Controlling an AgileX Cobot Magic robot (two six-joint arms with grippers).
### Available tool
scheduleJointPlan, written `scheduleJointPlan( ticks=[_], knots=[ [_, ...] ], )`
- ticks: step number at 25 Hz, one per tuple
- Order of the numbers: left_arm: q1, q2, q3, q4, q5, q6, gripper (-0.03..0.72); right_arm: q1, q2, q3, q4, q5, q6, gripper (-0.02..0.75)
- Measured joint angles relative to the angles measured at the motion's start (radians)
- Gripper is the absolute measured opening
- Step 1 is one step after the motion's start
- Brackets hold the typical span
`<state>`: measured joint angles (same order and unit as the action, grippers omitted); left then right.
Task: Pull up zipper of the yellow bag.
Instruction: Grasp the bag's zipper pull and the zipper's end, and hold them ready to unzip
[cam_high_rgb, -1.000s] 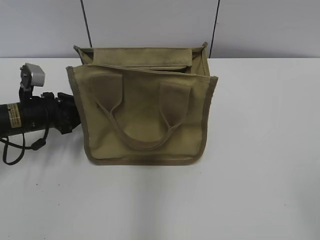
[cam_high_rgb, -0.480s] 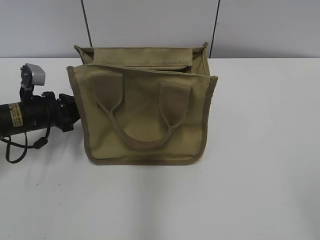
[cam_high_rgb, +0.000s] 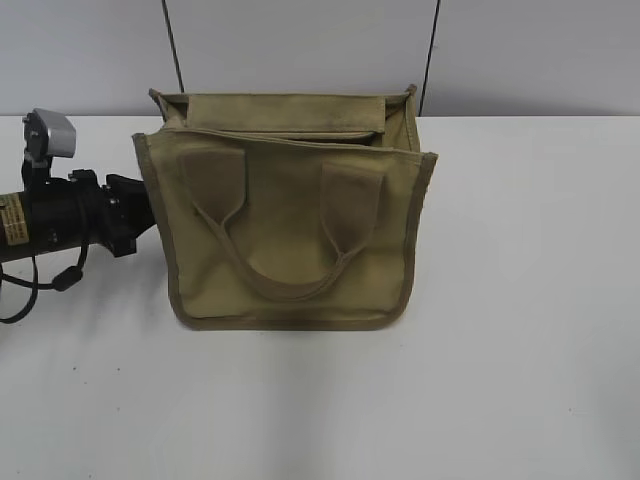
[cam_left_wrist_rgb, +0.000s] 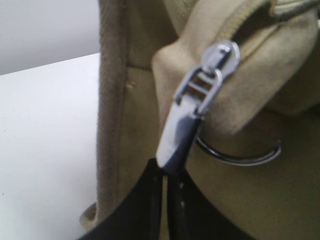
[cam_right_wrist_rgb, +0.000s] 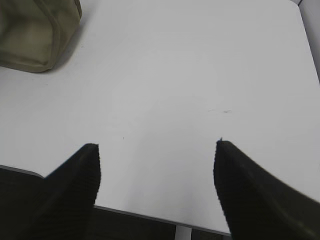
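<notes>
1. Left gripper (cam_left_wrist_rgb: 167, 172): fingers pinched on the zipper (cam_left_wrist_rgb: 200, 102) pull's tip, apparently for hauling it along the track.
2. Bag (cam_high_rgb: 290, 215): directly ahead of those fingers.
3. Right gripper (cam_right_wrist_rgb: 157, 167): spread wide, empty, bag well beyond.

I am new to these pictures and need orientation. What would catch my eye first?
The yellow bag stands in the middle of the white table, its top open. At its left side, the left gripper pinches the silver zipper pull. The right gripper hangs open above bare table.
</notes>
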<state>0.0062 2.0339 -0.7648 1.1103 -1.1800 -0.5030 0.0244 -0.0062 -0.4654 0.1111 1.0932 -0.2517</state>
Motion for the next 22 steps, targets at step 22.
scheduleJointPlan(
  ticks=[22],
  knots=[
    [0.0, -0.402, 0.117, -0.02, 0.416, -0.15, -0.01, 0.0, 0.0, 0.0, 0.0, 0.0, 0.0, 0.543]
  ],
)
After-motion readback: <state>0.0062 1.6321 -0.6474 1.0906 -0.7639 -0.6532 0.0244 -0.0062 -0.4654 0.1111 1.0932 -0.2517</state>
